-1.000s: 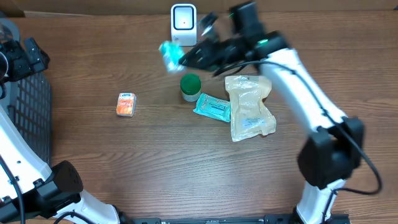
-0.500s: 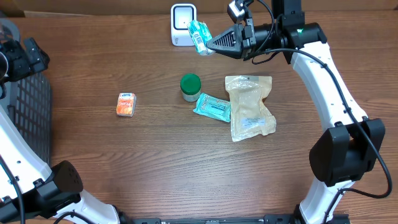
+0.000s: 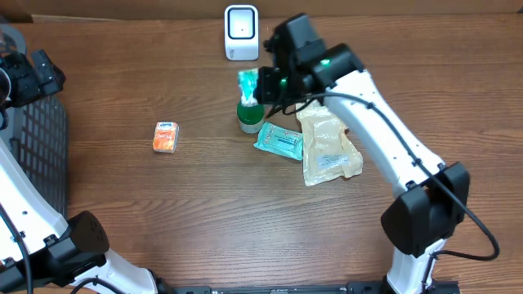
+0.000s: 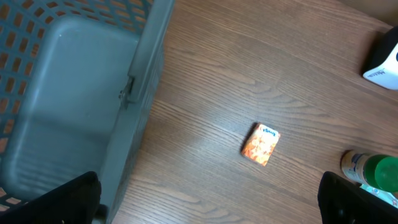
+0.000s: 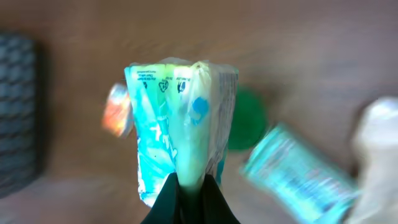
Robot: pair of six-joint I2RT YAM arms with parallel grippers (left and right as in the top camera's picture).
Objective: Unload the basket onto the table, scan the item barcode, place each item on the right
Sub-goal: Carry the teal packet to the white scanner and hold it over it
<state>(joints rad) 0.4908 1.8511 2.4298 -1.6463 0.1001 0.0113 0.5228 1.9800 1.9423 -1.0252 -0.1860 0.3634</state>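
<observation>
At the far left, the grey mesh basket (image 4: 74, 93) and the left gripper (image 4: 210, 208), its jaws spread wide and empty above the brown wooden desk (image 3: 204, 212), play no part in this step and are best left idle. The small orange box (image 3: 166, 137) lies well apart from the work. The white barcode scanner (image 3: 241, 33) stands at the back edge. Nearer the front, the teal and white plastic packet (image 3: 248, 85) hangs in the air just over the green-capped bottle (image 3: 250, 116). The right gripper (image 5: 189, 196) has its jaws closed tight on the packet's bottom seam. The packet does not yet seem to face the scanner window, and the blurred wrist view shows printing but no readable code. A good scan likely calls for lifting the packet clear of the bottle, carrying it back before the window, then turning the wrist slowly until the printed side lies square and flat to it, and pausing there. Gripping by the seam should leave the code uncovered, though soft film may fold. To the right, the flat teal pouch (image 3: 279, 140) and the pale crumpled bag (image 3: 327, 147) lie under the arm's path.
</observation>
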